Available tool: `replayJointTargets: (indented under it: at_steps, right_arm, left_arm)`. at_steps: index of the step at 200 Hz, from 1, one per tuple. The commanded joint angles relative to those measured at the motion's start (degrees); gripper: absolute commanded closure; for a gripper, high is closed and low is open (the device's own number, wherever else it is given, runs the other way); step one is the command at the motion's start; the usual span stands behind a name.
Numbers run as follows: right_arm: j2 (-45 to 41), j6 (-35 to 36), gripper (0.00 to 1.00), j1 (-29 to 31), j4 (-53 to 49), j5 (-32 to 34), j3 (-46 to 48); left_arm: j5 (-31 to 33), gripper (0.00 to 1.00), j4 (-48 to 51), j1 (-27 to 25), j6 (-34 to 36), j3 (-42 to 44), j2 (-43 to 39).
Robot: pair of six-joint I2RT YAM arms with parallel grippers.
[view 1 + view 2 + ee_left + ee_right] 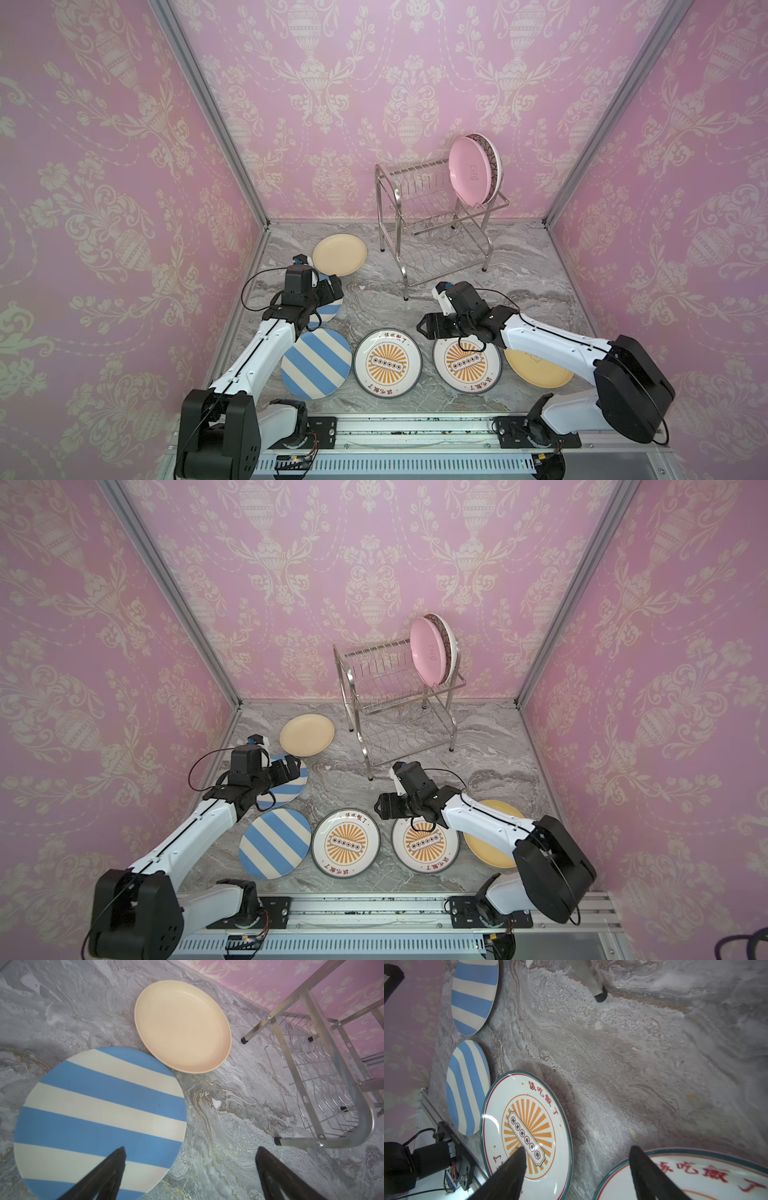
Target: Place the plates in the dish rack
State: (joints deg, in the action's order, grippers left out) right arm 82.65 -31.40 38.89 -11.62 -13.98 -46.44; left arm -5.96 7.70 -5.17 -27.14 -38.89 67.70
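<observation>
Plates (340,259), both top views: pink plate (469,172) and patterned plate (494,156) stand in dish rack (436,253); six lie on table (374,299). Left wrist: left tool (191,1149) spread, empty, above striped plate (99,1105). Right wrist: right tool (578,1150) spread over the gap between sunburst plates (527,1126); we'd straddle one rim squarely, then pinch.

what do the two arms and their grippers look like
Both arms match: the left arm and right arm have glossy white tapered links with a thin black line along them, bulky black joint housings, and looping black cables near the wrists. The left gripper and right gripper each carry two black, wedge-shaped fingers tapering to blunt tips.
</observation>
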Motion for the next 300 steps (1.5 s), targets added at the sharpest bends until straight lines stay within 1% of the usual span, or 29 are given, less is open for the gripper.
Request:
replayJointTargets:
  at_steps: [1,23,38,55,64,78,95,114,137,172,186,221,254,300]
  right_arm:
    - [3.1,5.0,0.24,1.6,-3.1,-3.5,-3.2]
    - [2.9,7.6,0.26,2.2,-9.1,-3.0,-5.1]
    - [2.9,7.9,0.29,2.4,-10.7,-4.8,-5.3]
    - [3.7,8.2,0.3,3.6,-11.7,-6.1,-5.4]
    - [4.2,8.5,0.29,4.1,-11.8,-6.2,-5.3]
    - [5.2,8.7,0.31,4.5,-11.7,-6.3,-5.0]
    - [6.5,9.3,0.32,4.6,-11.9,-6.3,-5.2]
    - [6.9,9.3,0.33,4.6,-11.9,-6.7,-5.4]
    - [7.5,9.9,0.34,5.0,-13.2,-5.9,-6.1]
    - [9.0,9.1,0.37,5.5,-10.4,-7.2,-5.6]
    - [10.2,9.4,0.37,5.7,-10.5,-7.0,-6.2]
    - [12.2,9.5,0.4,5.9,-9.6,-7.5,-6.9]
    - [13.2,9.7,0.41,5.9,-10.2,-6.7,-7.2]
    - [14.4,7.9,0.43,6.2,-6.3,-8.6,-5.8]
  left_arm:
    - [-2.9,0.01,0.1,-1.5,-5.3,4.3,-1.1]
    - [-1.0,0.01,4.8,-5.1,-5.1,5.7,-2.9]
    - [-1.9,0.01,6.1,-6.1,-6.1,7.2,-4.5]
    - [-2.2,0.01,8.0,-6.7,-7.0,8.5,-6.4]
    - [-2.1,0.01,9.1,-7.1,-7.1,9.1,-7.5]
    - [-2.7,0.01,9.9,-7.6,-7.3,10.4,-9.1]
    - [-5.6,0.01,9.3,-8.3,-7.4,11.9,-10.1]
    - [-6.8,0.01,10.0,-10.4,-7.9,12.2,-10.5]
    - [-6.7,0.01,12.2,-13.0,-8.7,12.0,-10.2]
    - [-7.7,0.01,16.1,-14.3,-9.8,12.5,-11.3]
    - [-8.9,0.01,16.0,-14.9,-10.9,13.2,-11.9]
    - [-9.2,0.01,16.7,-16.8,-12.0,13.2,-13.8]
    - [-9.5,0.01,17.8,-17.8,-13.6,13.7,-16.0]
    - [-10.1,0.01,18.9,-21.8,-15.7,14.5,-16.1]
